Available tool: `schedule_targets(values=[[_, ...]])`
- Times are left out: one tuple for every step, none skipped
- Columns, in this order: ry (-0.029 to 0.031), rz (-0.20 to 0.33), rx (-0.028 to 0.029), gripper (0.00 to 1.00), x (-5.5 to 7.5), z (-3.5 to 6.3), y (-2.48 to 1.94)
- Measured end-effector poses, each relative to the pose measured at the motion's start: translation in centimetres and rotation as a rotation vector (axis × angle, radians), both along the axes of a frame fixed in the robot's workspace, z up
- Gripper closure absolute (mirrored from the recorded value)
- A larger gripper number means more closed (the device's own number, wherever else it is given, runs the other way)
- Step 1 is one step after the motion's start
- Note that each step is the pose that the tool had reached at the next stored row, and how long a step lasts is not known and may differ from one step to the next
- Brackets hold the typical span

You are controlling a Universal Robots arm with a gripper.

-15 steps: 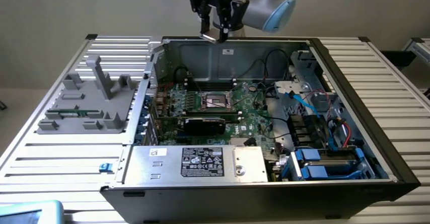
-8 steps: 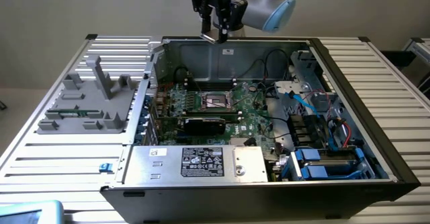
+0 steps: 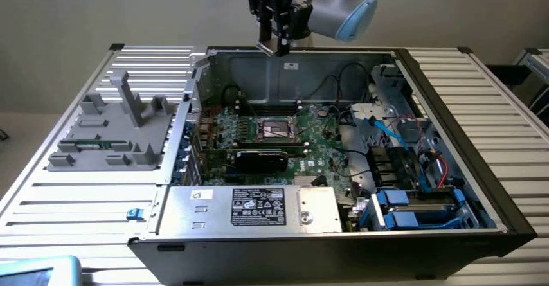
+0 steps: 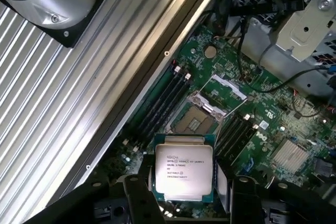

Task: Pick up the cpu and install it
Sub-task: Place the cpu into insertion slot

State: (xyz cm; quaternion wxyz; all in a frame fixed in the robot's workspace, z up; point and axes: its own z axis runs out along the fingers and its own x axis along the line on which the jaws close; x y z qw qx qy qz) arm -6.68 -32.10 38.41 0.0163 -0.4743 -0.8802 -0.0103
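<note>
1. The gripper [image 3: 276, 48] of the only arm hangs above the rear wall of the open computer case [image 3: 506, 225], well above the motherboard [image 3: 324, 152].
2. Its two fingers [image 4: 137, 199] are clamped on the cpu [image 4: 184, 171], one on each of two opposite edges. The chip is held in the air, clear of the board, with its printed silver top facing the wrist camera.
3. The relation that matters is between the chip and the socket [image 4: 195, 121]. The socket sits near the middle of the board, well apart from the chip and below it. In the exterior view it lies lower than the gripper and nearer the camera, almost straight down the picture from the fingertips.
4. The socket's metal frame looks swung back, leaving the dark contact field bare, though I judge this rather than see it plainly.
5. The cpu is close to square, so it has no real long axis. In the wrist view its edges run at a clear angle to the socket's edges, so the two do not appear lined up.
6. By count, there is one cpu, one socket and one gripper with two fingers.
7. Two banks of memory slots [image 4: 165, 100] flank the socket.
8. One grey tray [image 3: 103, 126] stands on the exterior view's left with one green memory stick [image 3: 86, 146] on it.
9. Two blue drive caddies [image 3: 396, 199] sit at the case's front on the exterior view's right
</note>
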Motion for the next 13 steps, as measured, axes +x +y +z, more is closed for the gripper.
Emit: schedule_targets(values=[[0.0, -0.016, 0.0, 0.44, 0.0, -0.02, 0.0], [0.0, -0.031, 0.0, 0.44, 0.0, -0.03, 0.0], [0.0, -0.049, 0.0, 0.44, 0.0, -0.05, 0.0], [0.0, -0.064, 0.0, 0.44, 0.0, -0.06, 0.0], [0.0, -0.079, 0.0, 0.44, 0.0, -0.08, 0.0], [0.0, -0.095, -0.0001, 0.44, 0.0, -0.1, 0.0], [0.0, -0.111, 0.0, 0.44, 0.0, -0.11, 0.0], [0.0, -0.126, 0.0, 0.44, 0.0, -0.13, 0.0], [0.0, -0.142, 0.0, 0.44, 0.0, -0.15, 0.0], [0.0, -0.159, -0.0001, 0.44, 0.0, -0.17, 0.0], [0.0, -0.175, 0.0, 0.44, 0.0, -0.18, 0.0], [0.0, -0.191, -0.0001, 0.44, 0.0, -0.2, 0.0], [0.0, -0.207, -0.0001, 0.44, 0.0, -0.21, 0.0]])
